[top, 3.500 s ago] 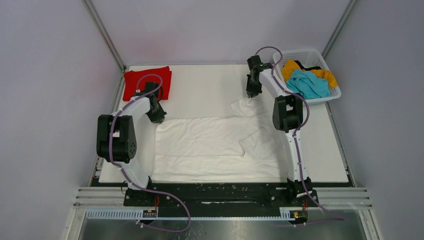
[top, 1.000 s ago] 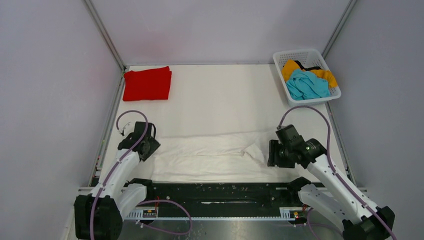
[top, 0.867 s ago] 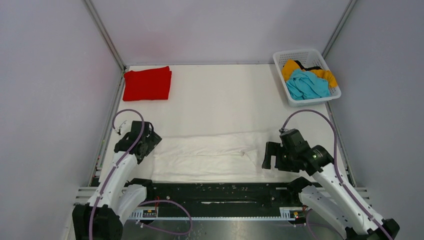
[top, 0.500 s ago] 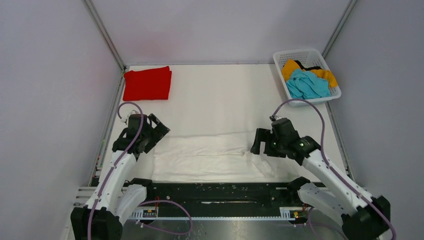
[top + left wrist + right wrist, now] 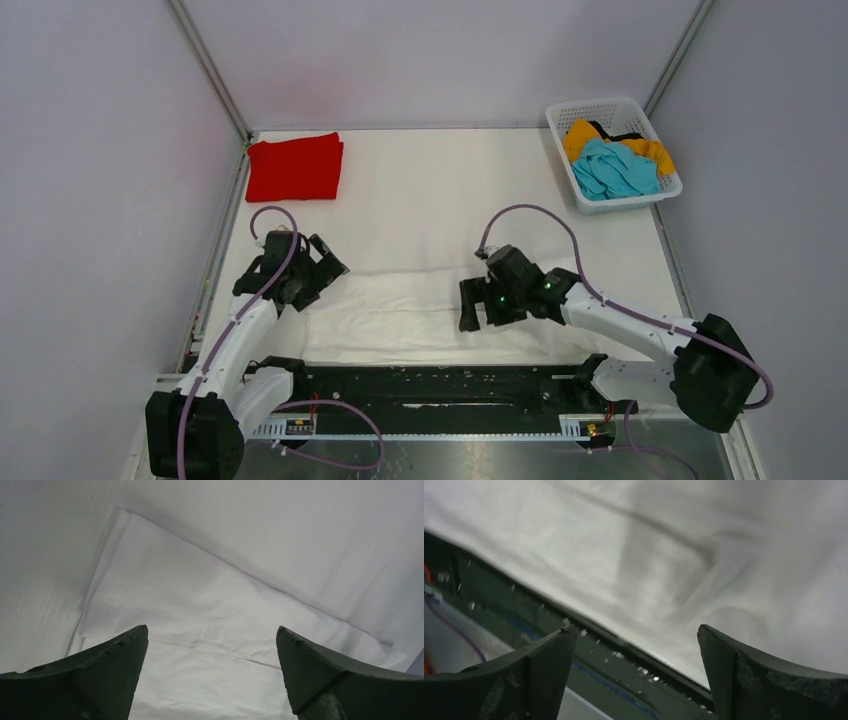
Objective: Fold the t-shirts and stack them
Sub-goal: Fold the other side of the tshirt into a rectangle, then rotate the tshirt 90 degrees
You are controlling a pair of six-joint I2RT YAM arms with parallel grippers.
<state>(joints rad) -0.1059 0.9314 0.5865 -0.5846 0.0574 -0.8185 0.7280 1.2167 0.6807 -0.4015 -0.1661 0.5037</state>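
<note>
A large white t-shirt (image 5: 400, 310) lies folded into a long band near the table's front edge; it also fills the left wrist view (image 5: 210, 610) and the right wrist view (image 5: 704, 550). A folded red t-shirt (image 5: 295, 167) rests at the far left corner. Teal (image 5: 612, 168) and orange-yellow (image 5: 583, 135) t-shirts lie in the basket. My left gripper (image 5: 330, 262) hovers open over the white shirt's left end (image 5: 212, 630), nothing between its fingers. My right gripper (image 5: 474, 308) stands open above the band's middle, near the front edge (image 5: 634, 630), holding nothing.
A white lattice basket (image 5: 650, 190) stands at the far right corner. The black rail (image 5: 430, 385) runs along the table's near edge and shows under the right gripper as a dark rail (image 5: 524, 615). Grey walls enclose the table on three sides.
Both grippers have opened and let go of the white shirt. The right gripper has swung left along the folded band toward its middle; the left gripper has shifted slightly right and up.
</note>
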